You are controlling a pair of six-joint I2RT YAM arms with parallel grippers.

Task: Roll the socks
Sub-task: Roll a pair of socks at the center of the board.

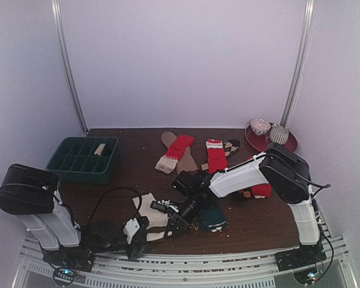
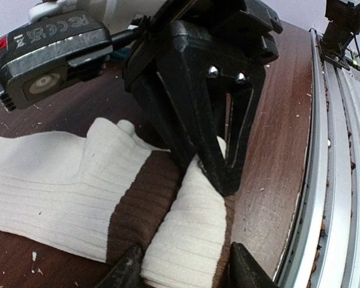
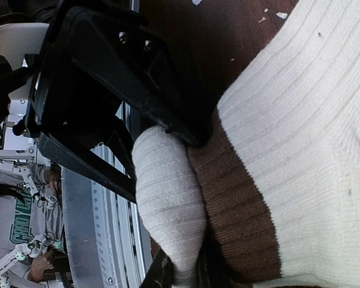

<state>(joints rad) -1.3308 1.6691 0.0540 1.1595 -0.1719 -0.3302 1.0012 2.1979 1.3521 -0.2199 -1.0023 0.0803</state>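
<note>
A cream sock (image 1: 149,207) with a brown band lies at the near table edge, one end folded into a tight roll (image 2: 189,234). My left gripper (image 2: 186,271) is shut on that roll, one finger against each side. My right gripper (image 3: 186,277) is shut on the same roll (image 3: 168,198) from the other side, and its black fingers (image 2: 219,138) press down on the fold. In the top view the two grippers (image 1: 159,231) (image 1: 179,217) meet over this sock. A dark teal sock (image 1: 213,219) lies just to the right. Red socks (image 1: 180,147) (image 1: 216,157) and a brown sock (image 1: 189,162) lie farther back.
A dark green compartment tray (image 1: 66,162) at the back left holds one beige rolled bundle (image 1: 99,149). A red plate (image 1: 288,144) with two round things stands at the back right. A further red sock (image 1: 262,190) lies under the right arm. The metal table rail (image 2: 336,180) runs close beside the roll.
</note>
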